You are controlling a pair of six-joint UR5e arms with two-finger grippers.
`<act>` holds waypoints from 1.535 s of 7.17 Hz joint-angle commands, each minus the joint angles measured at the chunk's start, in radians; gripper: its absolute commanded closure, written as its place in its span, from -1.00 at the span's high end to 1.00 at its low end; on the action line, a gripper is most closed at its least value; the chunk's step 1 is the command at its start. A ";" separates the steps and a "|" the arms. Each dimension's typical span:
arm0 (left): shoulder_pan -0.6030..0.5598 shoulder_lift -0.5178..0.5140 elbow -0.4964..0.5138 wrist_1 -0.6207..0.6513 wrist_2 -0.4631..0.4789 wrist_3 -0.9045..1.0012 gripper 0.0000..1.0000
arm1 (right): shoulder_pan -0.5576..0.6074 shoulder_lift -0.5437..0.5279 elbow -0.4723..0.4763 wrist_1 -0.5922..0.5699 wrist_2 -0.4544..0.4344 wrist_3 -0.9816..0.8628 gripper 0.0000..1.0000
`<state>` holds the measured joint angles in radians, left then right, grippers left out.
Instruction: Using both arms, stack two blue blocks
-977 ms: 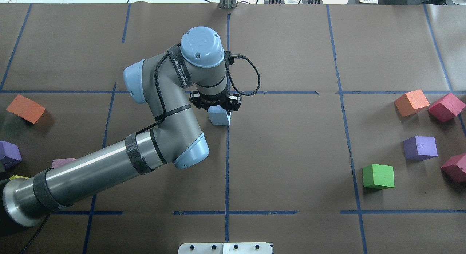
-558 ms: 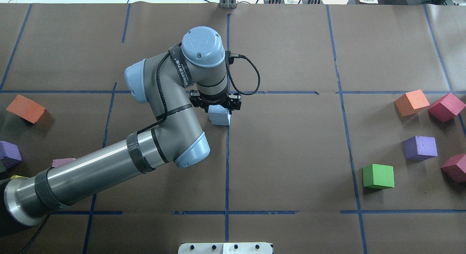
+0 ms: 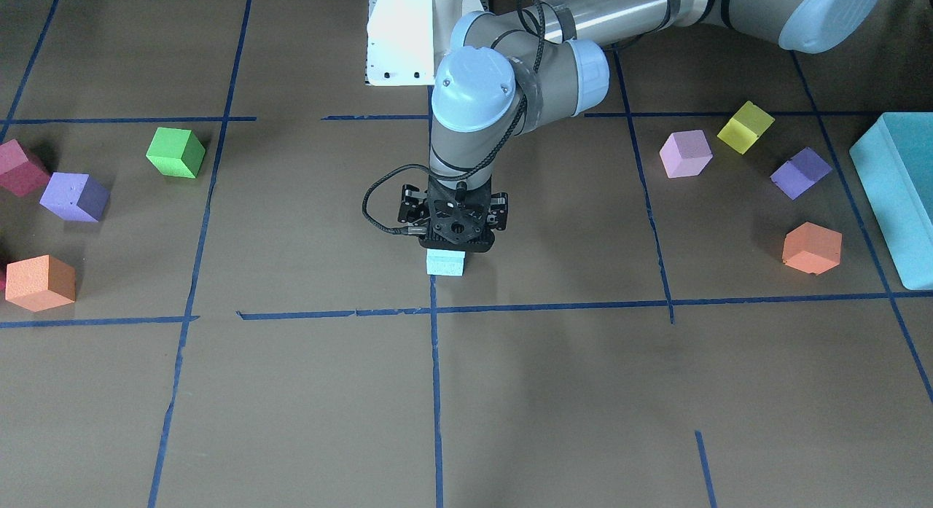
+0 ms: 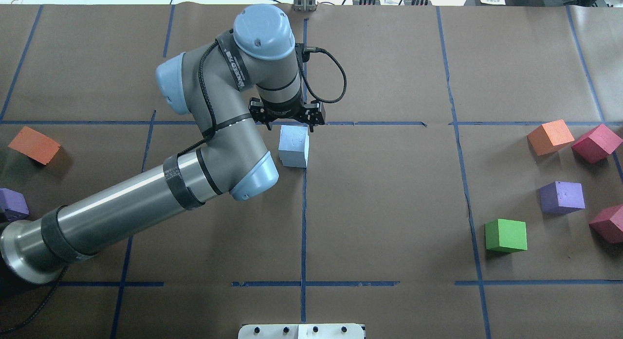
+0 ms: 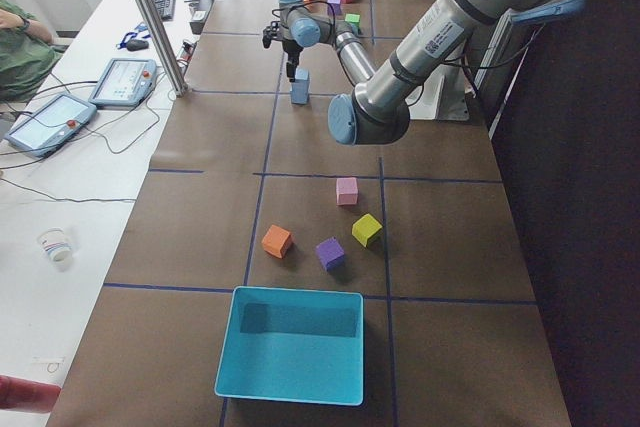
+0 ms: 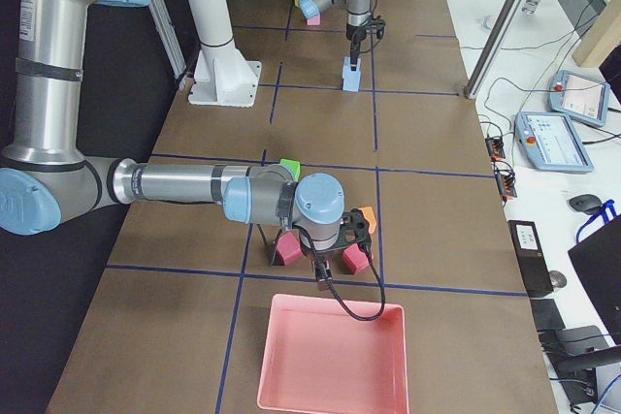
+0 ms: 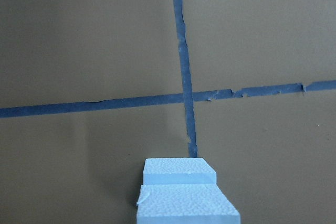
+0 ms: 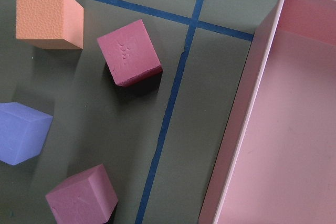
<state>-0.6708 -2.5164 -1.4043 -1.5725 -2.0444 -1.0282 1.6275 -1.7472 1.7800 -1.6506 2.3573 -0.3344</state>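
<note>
Left hand (image 4: 287, 121) higher over brown table (image 4: 389, 207)

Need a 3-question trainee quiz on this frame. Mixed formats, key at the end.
1. True or false: the left gripper is clamped on the blue blocks.
2. The blue blocks stand right beside: A) a blue tape line B) the green cube C) the teal box.
3. Fill in: the right wrist view shows a ___ tray.

Key:
1. False. It hangs above them, apart.
2. A.
3. Pink.
</note>
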 commanded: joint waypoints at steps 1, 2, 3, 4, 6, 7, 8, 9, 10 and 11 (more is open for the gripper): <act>-0.100 0.060 -0.110 0.148 -0.103 0.188 1.00 | 0.000 0.000 -0.002 0.000 -0.003 0.000 1.00; -0.143 0.191 -0.237 0.173 -0.103 0.308 1.00 | 0.000 0.000 -0.002 0.000 -0.003 0.000 1.00; -0.220 0.326 -0.331 0.175 -0.118 0.459 1.00 | 0.000 0.000 -0.004 0.000 -0.003 0.000 1.00; -0.321 0.428 -0.372 0.174 -0.164 0.638 0.99 | 0.000 0.000 -0.004 0.000 -0.003 0.000 1.00; -0.599 0.613 -0.340 0.172 -0.215 1.093 0.99 | -0.003 0.000 -0.007 -0.001 -0.004 0.002 1.00; -0.710 0.646 -0.265 0.170 -0.318 1.200 0.99 | -0.003 0.002 -0.005 -0.002 -0.001 0.003 1.00; -0.804 0.721 -0.243 0.160 -0.392 1.209 1.00 | -0.003 0.006 -0.005 -0.002 0.000 0.005 1.00; -0.864 0.816 -0.245 0.151 -0.398 1.211 1.00 | -0.003 0.008 -0.005 -0.002 -0.001 0.005 1.00; -0.868 0.894 -0.228 0.065 -0.395 1.202 1.00 | -0.003 0.008 -0.005 -0.003 0.000 0.005 1.00; -0.871 0.944 -0.229 0.022 -0.393 1.203 1.00 | -0.005 0.008 -0.005 -0.002 0.000 0.005 1.00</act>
<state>-1.5271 -1.6458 -1.6390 -1.4918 -2.4354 0.1739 1.6240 -1.7401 1.7748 -1.6528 2.3573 -0.3299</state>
